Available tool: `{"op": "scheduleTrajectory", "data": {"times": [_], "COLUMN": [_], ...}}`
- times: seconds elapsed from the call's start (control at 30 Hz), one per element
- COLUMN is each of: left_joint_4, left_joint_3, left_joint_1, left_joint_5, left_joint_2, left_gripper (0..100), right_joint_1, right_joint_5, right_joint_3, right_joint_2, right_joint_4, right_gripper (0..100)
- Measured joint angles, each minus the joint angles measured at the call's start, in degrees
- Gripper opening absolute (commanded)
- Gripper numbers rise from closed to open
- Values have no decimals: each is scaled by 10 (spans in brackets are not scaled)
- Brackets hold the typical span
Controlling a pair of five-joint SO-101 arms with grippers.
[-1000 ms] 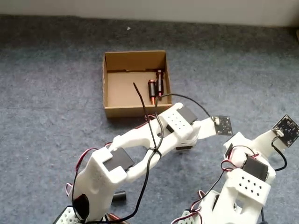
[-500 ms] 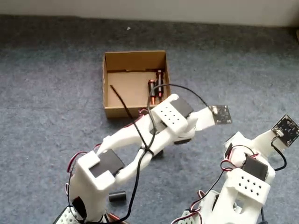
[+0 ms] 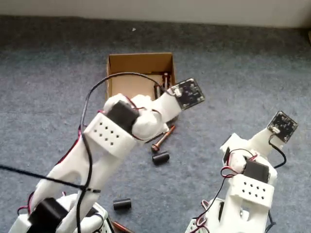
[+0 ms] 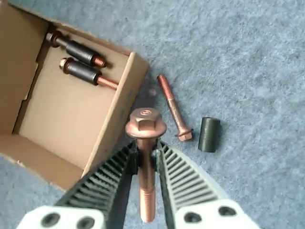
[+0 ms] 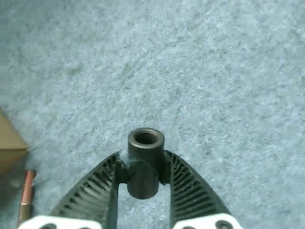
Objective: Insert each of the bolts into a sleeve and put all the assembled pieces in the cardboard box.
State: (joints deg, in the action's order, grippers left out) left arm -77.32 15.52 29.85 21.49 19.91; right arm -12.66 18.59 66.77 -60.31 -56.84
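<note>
White plastic arms (image 3: pixel 104 136) with black servo blocks (image 3: pixel 121 114), thin black and red cables (image 3: pixel 88 103), and black ribbed claw fingers (image 4: pixel 109 176).

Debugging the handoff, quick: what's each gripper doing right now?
Left gripper: closed on a copper bolt.
Right gripper: closed on a black sleeve.

"What was everything sitting on?"

"Grey carpet (image 3: pixel 233 73), right across as far as I could see. The cardboard box (image 3: pixel 110 73) stood on it, toward the far side."

"Anything loose on the carpet?"

"A copper bolt (image 3: pixel 163 138) lay slanted just off the box's near corner, and a black sleeve (image 3: pixel 160 158) sat close by its head, not touching. A second sleeve (image 3: pixel 122 204) lay on its side well nearer the arms. The end of a second bolt (image 3: pixel 121 226) showed at the near edge."
</note>
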Motion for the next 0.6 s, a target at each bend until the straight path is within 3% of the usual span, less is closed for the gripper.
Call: {"op": "scheduleTrajectory", "data": {"times": [0.17, 0.37, 0.6], "left_joint_4": [47, 125, 222], "left_joint_3": [137, 265, 383], "left_joint_1": [-40, -115, -127], "left_joint_5": [-6, -74, -140], "left_joint_2": [158, 310, 441], "left_gripper": [5, 5, 5], "right_joint_1": [80, 181, 314], "right_joint_5": [0, 0, -37], "right_joint_3": [-14, -45, -52], "right_joint_2": [0, 0, 0], "right_joint_4": [0, 0, 34], "right_gripper": [5, 5, 5]}}
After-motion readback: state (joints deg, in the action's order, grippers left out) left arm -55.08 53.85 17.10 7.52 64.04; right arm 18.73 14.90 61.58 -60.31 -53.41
